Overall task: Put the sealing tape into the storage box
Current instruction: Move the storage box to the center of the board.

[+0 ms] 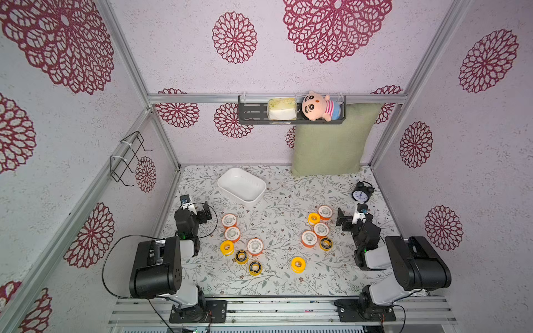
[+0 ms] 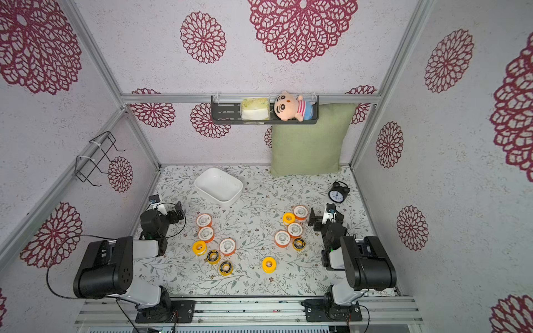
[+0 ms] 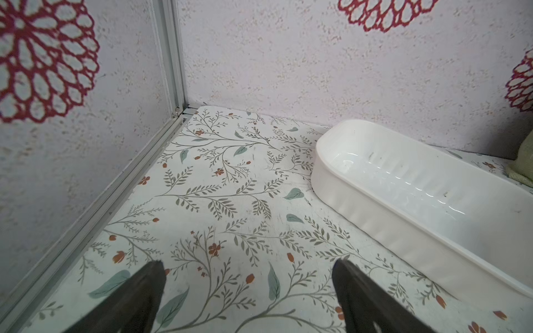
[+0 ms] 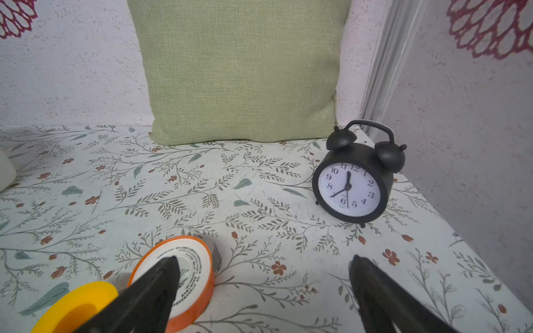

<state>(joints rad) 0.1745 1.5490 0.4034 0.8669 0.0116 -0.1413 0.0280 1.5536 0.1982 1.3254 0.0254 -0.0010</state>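
Observation:
The white storage box [image 1: 241, 184] [image 2: 218, 184] lies empty at the back left of the floral table, and the left wrist view shows its ribbed floor [image 3: 403, 187]. Sealing tape spools stand in two groups: several at left centre [image 1: 232, 233] [image 2: 206, 234] and several at right centre [image 1: 321, 229] [image 2: 294, 229]. One yellow spool [image 1: 298, 264] sits alone at the front. My left gripper [image 1: 196, 206] [image 3: 248, 261] is open over bare table near the box. My right gripper [image 1: 352, 214] [image 4: 264, 257] is open, one finger [image 4: 155, 285] over an orange spool [image 4: 196, 268], beside a yellow spool [image 4: 75, 305].
A black alarm clock [image 1: 362, 192] [image 4: 353, 184] stands at the back right, close to the right gripper. A green cushion [image 1: 328, 141] leans on the back wall under a black shelf [image 1: 253, 112]. A wire rack [image 1: 129, 158] hangs on the left wall.

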